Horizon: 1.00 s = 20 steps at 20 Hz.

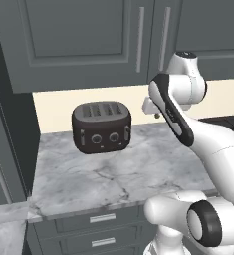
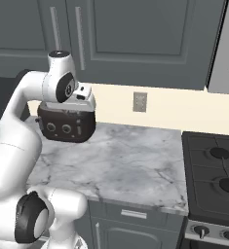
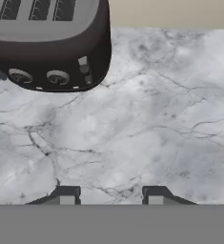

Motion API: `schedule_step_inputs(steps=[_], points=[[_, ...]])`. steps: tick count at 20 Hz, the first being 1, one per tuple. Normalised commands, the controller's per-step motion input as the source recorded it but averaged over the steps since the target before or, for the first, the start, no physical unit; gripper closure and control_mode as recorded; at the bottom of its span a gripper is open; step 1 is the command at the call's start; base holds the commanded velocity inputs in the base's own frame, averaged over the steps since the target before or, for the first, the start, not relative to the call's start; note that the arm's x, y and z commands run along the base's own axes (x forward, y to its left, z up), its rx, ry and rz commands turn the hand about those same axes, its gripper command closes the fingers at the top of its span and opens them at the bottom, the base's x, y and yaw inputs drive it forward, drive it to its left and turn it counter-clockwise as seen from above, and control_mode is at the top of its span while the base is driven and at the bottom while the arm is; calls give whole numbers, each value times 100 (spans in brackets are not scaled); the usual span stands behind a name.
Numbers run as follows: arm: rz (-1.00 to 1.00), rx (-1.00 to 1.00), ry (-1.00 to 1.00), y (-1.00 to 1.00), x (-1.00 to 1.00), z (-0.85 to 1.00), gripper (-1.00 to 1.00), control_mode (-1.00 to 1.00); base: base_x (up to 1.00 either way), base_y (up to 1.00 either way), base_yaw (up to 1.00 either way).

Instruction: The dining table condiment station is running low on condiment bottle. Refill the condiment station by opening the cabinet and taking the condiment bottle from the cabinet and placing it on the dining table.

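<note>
Cabinet (image 1: 78, 40) doors are shut w/ the long silver bar handles (image 1: 141, 40) side by side at the seam, so whatever's inside is hidden; the condiment bottle can't be made out anywhere. Cabinet tops are cut off by the frame edge in both base views.

Gripper (image 3: 111, 196): just the two dark fingertips (image 3: 66, 195) poke up at the near edge of the hand view, apart w/ a clear gap, bare marble between them, nothing clamped. In the base views the hand is mostly hidden behind the arm's wrist (image 1: 185, 82), so the fingers can't be read there.

Arm reaches up over the marble counter (image 1: 118, 174), wrist high, near the cabinet's lower edge. In the right base view the arm partly blocks the toaster (image 2: 67, 124).

Toaster is dark, 4-slot, sits far-left on the counter against the cream backsplash (image 1: 58, 107); two knobs on its front. Wall outlet (image 2: 140, 102) to the right of it. Stove (image 2: 216, 165) w/ black burners right of the counter, cut off at the frame edge. Drawers (image 1: 102, 218) w/ short horizontal handles below the counter's near edge.
</note>
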Motion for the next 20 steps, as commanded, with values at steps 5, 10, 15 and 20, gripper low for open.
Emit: schedule_step_inputs(steps=[5,10,15,20], points=[[0,0,-1,1,-10,0,-100,-100,0,0,0],[3,0,-35,0,-17,26,-100,-100,0,0,0],[2,-2,-61,14,0,68,-100,-100,0,0,0],[0,0,-61,-4,-1,74,-100,-100,0,0,0]])
